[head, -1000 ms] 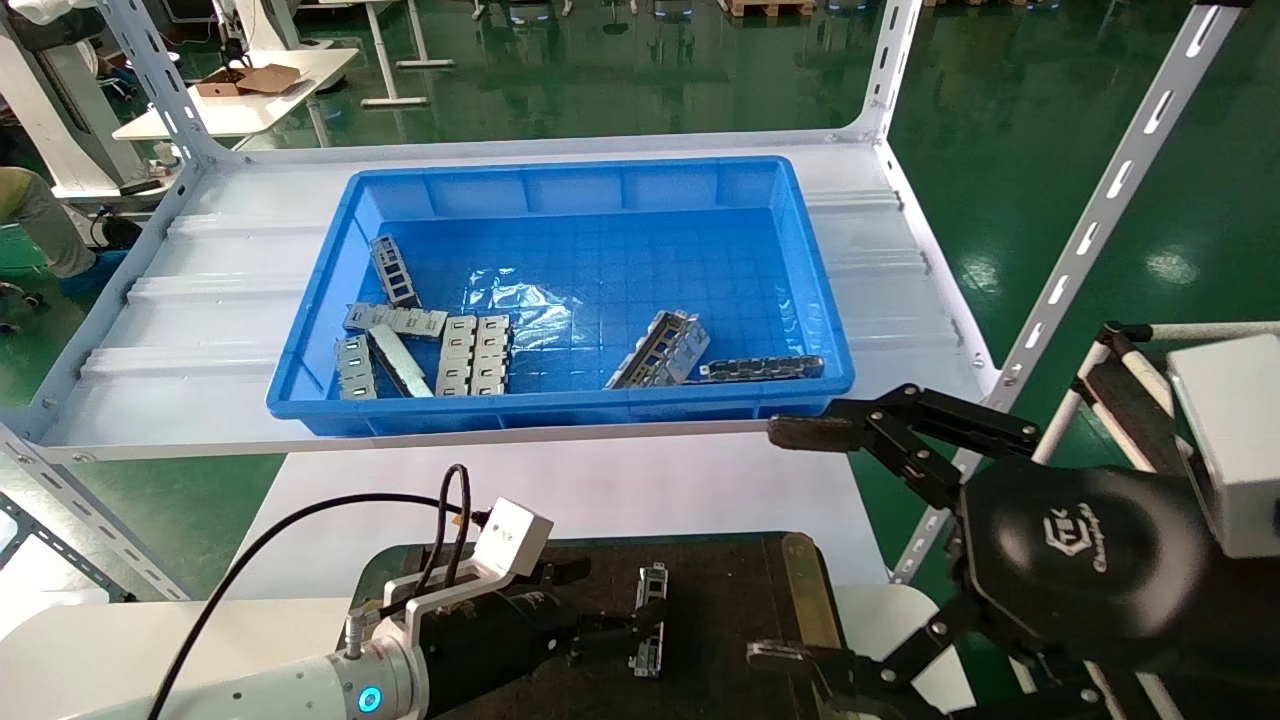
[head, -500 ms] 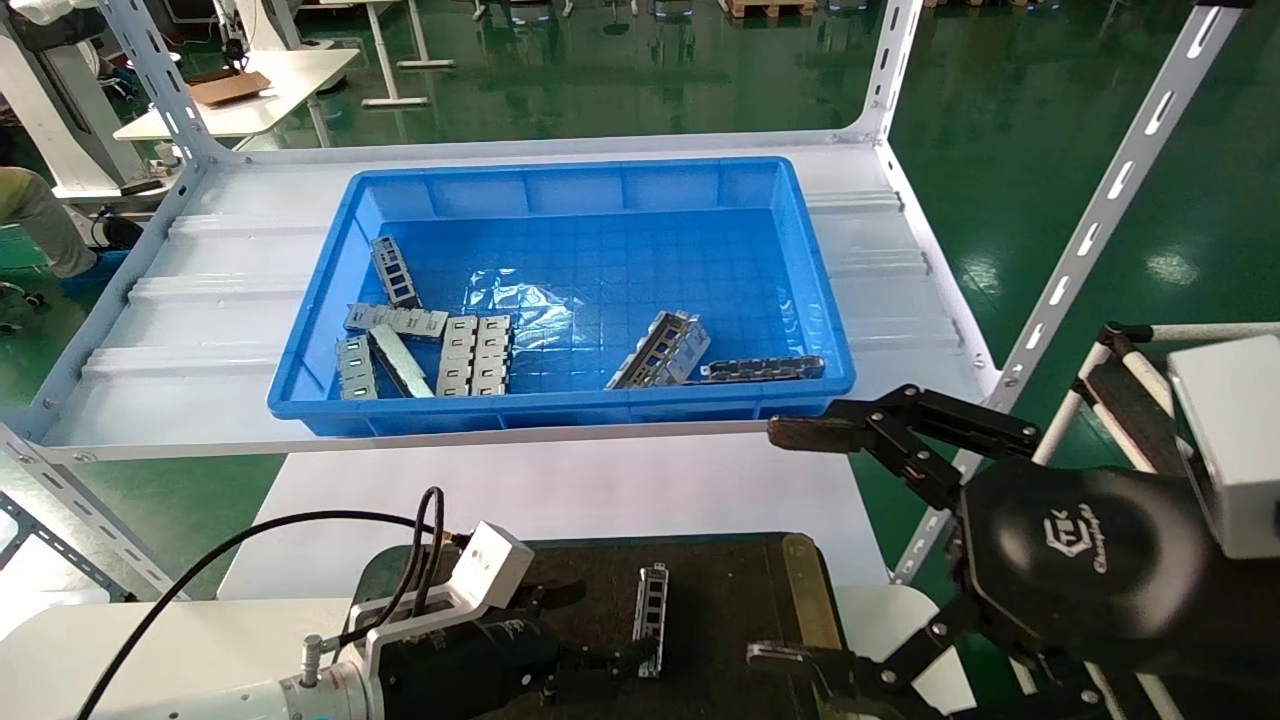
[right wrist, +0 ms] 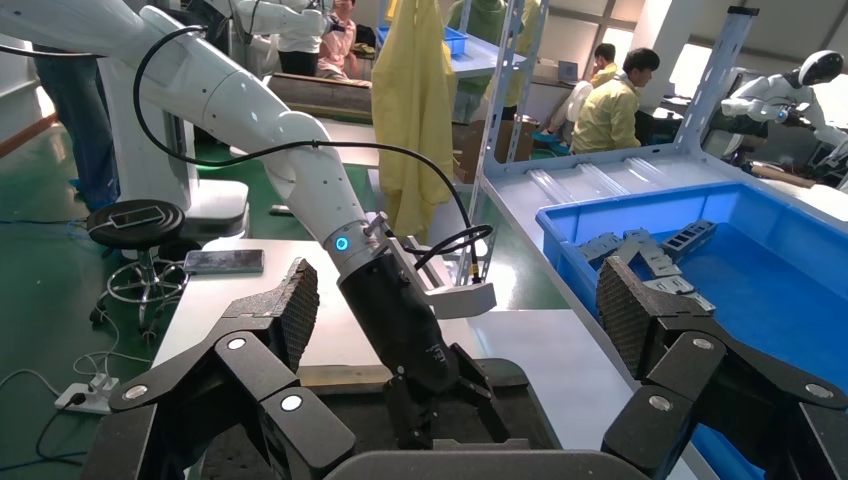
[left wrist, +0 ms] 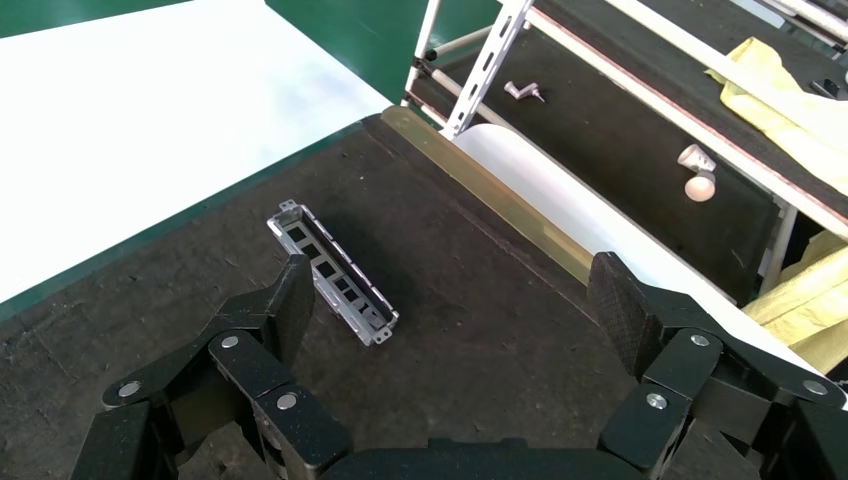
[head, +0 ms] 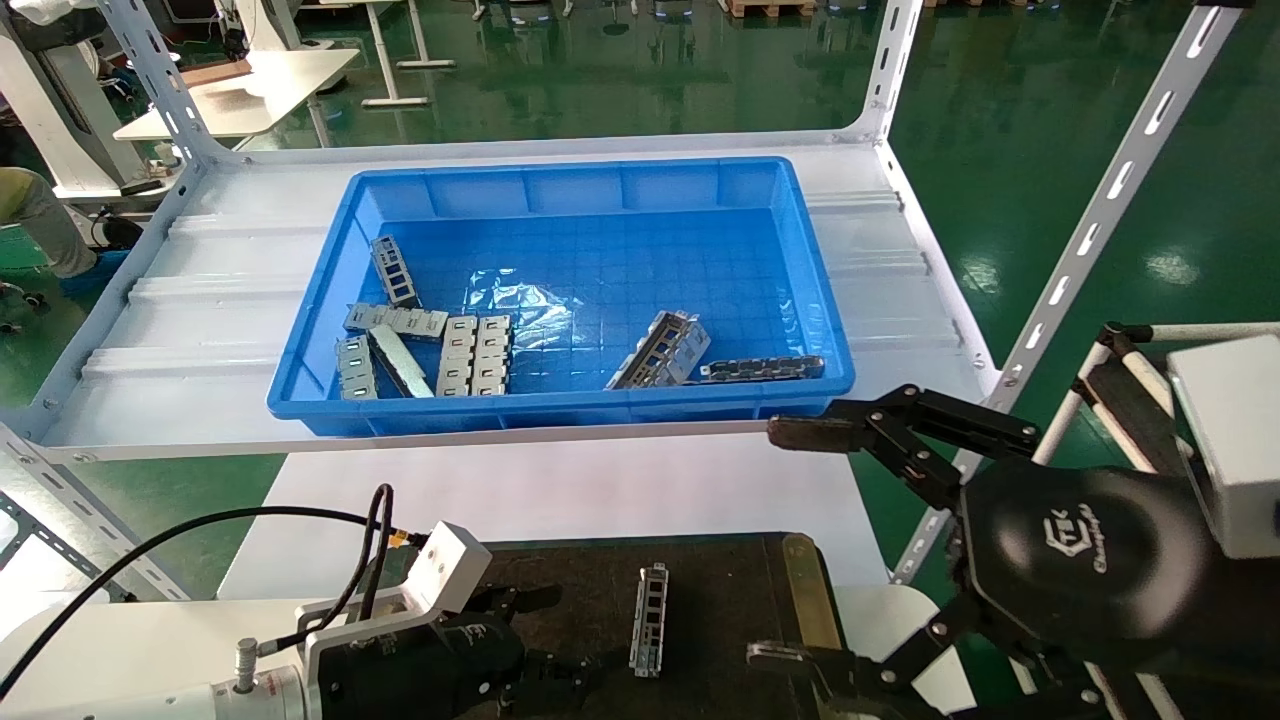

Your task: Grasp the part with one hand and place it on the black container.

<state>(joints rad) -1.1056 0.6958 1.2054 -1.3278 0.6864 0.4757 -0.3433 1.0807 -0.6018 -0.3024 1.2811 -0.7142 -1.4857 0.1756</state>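
Part (head: 649, 619) lies flat on the black container (head: 735, 585), touching no finger, so placement looks done. Left gripper (left wrist: 450, 330) hovers beside it, fingers spread wide and empty. Right gripper (right wrist: 455, 330) sits parked nearby, also open.

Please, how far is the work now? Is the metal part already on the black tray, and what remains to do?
Done, it seems: the long silver-grey metal channel with cut-outs lies flat on the black matte container with brass edge strips. In hand: nothing; the left claw is open just beside the channel, not touching it. The right claw is open and empty. Left: more metal pieces lie in the blue plastic bin.
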